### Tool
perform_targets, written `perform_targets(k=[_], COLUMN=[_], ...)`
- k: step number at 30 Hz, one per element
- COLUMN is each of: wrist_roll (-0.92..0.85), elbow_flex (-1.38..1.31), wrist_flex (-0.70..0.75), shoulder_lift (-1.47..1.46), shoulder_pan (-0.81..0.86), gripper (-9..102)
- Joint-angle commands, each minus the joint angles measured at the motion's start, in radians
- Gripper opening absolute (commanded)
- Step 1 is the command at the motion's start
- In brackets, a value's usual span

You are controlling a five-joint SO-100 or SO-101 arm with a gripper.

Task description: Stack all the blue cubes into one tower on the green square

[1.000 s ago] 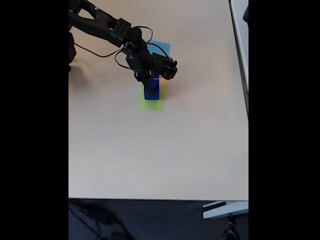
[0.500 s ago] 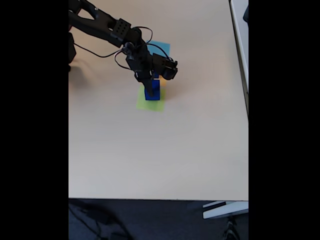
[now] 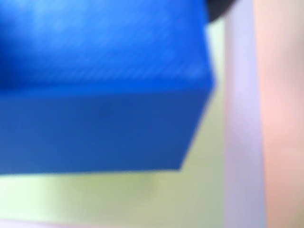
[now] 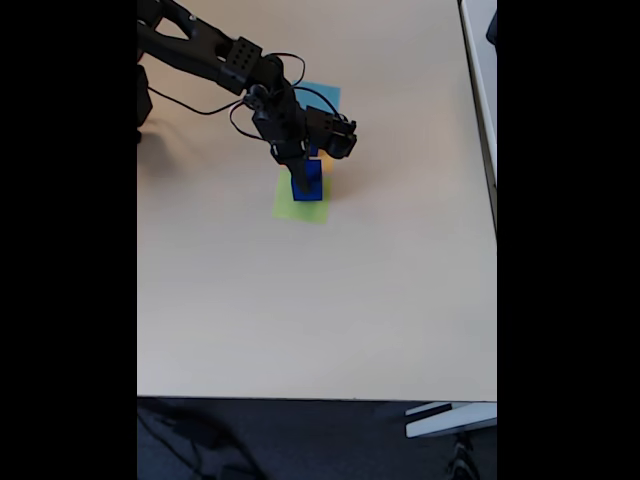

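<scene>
A single blue cube sits on the green square in the fixed view, the pale patch showing below and to the left of the cube, so the cube is on the mat the task names. The black arm reaches in from the upper left of that view and bends down over the cube, its gripper right at the cube's top; whether the jaws are clamped on a cube or parted I cannot tell, since the dark fingers merge with the blue block there. In the wrist view a large blurred blue cube fills most of the picture, very close to the lens, with the green square under it and a strip of pale tabletop to the right, which fits a camera held low beside the cube. A corner of a light-blue square peeks out behind the arm, and a sliver of orange sits just right of the cube, both apparently spare mats. Judging by the pose, the arm is setting or steadying the cube on the green square, holding still at a slight tilt
</scene>
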Motion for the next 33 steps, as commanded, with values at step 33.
perform_targets(k=[33], wrist_roll=[0.017], elbow_flex=[-0.002], wrist_flex=[-0.020], shoulder_lift=[0.017], shoulder_pan=[-0.002], gripper=[41])
